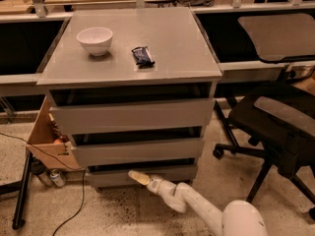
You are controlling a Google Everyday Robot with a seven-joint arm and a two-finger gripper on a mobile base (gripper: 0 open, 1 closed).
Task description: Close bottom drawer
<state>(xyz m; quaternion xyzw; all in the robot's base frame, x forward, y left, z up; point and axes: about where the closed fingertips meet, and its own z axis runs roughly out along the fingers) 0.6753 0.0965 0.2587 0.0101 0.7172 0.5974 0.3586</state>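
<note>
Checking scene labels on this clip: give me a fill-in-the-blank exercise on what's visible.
The cabinet has ___ drawers. The gripper is at the front of the bottom drawer, just above the ___. Left of the dark packet stands a white ___.
Missing: three; floor; bowl.
</note>
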